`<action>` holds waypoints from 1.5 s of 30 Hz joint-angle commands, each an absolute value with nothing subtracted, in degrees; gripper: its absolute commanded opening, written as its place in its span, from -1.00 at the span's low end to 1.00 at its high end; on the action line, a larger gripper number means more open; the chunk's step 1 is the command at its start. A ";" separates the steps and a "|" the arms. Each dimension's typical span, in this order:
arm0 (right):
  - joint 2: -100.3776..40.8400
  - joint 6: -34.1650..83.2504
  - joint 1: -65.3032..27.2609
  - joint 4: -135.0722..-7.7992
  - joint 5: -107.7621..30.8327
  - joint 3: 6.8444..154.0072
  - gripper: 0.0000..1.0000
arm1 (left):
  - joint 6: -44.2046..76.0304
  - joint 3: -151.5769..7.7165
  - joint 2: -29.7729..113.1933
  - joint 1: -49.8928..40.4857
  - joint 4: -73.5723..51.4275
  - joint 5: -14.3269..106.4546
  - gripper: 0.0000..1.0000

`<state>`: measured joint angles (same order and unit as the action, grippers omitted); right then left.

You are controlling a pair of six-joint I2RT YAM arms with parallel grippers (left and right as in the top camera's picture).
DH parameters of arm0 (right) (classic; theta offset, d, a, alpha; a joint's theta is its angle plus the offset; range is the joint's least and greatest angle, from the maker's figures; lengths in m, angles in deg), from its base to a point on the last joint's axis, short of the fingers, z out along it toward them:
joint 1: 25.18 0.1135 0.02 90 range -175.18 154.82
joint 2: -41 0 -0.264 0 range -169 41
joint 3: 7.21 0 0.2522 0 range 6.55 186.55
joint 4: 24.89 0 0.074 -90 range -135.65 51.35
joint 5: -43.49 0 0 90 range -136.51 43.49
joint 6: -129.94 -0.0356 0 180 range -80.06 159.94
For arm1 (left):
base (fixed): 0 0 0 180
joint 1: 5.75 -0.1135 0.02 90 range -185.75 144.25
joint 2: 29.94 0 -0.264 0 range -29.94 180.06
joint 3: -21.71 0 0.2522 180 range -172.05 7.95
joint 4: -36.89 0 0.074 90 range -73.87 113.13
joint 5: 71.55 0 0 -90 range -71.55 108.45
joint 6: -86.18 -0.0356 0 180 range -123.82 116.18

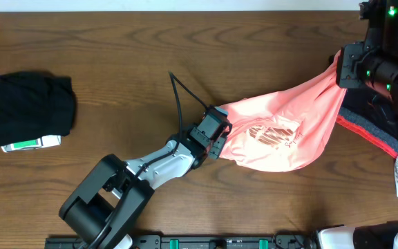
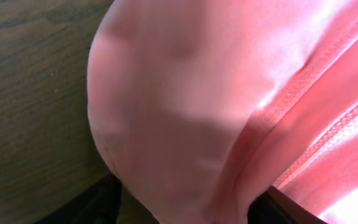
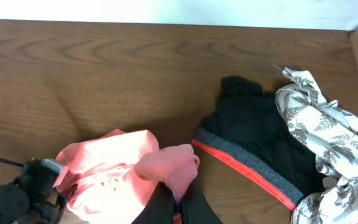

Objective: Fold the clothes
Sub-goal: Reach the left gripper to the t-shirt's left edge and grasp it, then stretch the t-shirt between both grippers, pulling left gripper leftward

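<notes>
Spreading the salmon-pink T-shirt [image 1: 282, 131] flat comes before any fold. My right claw [image 1: 342, 66] is closed tight, pinching one end. The shirt stretches from it to my left claw [image 1: 221, 136] at the opposite edge; that claw is partly open; I cannot tell whether it is moving. Next: secure the left grip, then lay the shirt on the counter [image 1: 116, 62].

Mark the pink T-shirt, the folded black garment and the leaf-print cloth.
pink T-shirt [image 1: 275, 133], overhead view, on its gold lettering
folded black garment [image 1: 33, 105], overhead view, its middle
leaf-print cloth [image 3: 328, 137], right wrist view, its middle
</notes>
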<state>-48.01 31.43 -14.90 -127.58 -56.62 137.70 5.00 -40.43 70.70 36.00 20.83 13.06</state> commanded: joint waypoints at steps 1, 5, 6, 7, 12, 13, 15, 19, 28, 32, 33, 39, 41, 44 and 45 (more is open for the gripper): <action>-47.55 31.89 -15.27 -127.66 -57.47 137.66 -0.95 | 5.28 -41.35 71.14 36.11 21.09 11.79 0.26; -47.55 31.89 -15.27 -127.66 -57.47 137.66 -0.95 | 5.28 -41.35 71.14 36.11 21.07 11.73 0.26; -47.55 31.89 -15.27 -127.64 -57.47 137.66 -0.96 | 5.28 -41.35 71.18 36.11 21.07 11.73 0.26; -47.55 31.89 -15.27 -127.64 -57.47 137.66 -0.95 | 5.28 -41.35 71.25 36.11 21.07 11.73 0.26; -47.55 31.89 -15.27 -127.64 -57.45 137.66 -0.97 | 5.30 -41.35 72.78 36.11 20.96 11.73 0.19; -47.55 31.89 -15.27 -127.64 -57.47 137.66 -0.98 | 5.30 -41.35 72.95 36.11 20.78 11.73 0.04; -47.55 31.89 -15.27 -127.64 -57.47 137.66 -0.97 | 5.26 -41.35 73.02 36.11 20.41 11.73 -0.24; -47.55 31.89 -15.27 -127.60 -57.49 137.66 -0.97 | 5.26 -41.37 72.19 36.11 20.24 11.70 -0.88; -47.55 31.89 -15.27 -127.27 -59.17 137.68 -0.97 | 1.91 -41.55 54.73 35.74 14.49 2.26 -0.88; -47.55 31.89 -15.27 -127.07 -59.20 137.66 -0.97 | 1.80 -41.55 44.04 33.56 11.89 2.28 -0.88; -47.55 31.89 -15.27 -127.05 -59.20 137.68 -0.98 | 1.80 -41.55 41.61 32.81 11.39 2.28 -0.88; -47.55 31.89 -15.27 -127.20 -59.17 137.68 -0.97 | 1.80 -41.55 31.51 28.16 8.72 2.28 -0.88; -47.55 31.89 -15.27 -127.18 -59.20 137.66 -0.97 | 1.78 -41.55 29.68 26.91 7.67 2.28 -0.88; -47.55 31.86 -15.27 -127.09 -59.20 137.68 -0.98 | 1.80 -41.57 27.67 25.45 6.80 2.28 -0.88; -47.51 31.84 -15.27 -126.94 -59.17 137.68 -0.98 | 1.80 -41.68 26.81 24.81 6.58 2.28 -0.88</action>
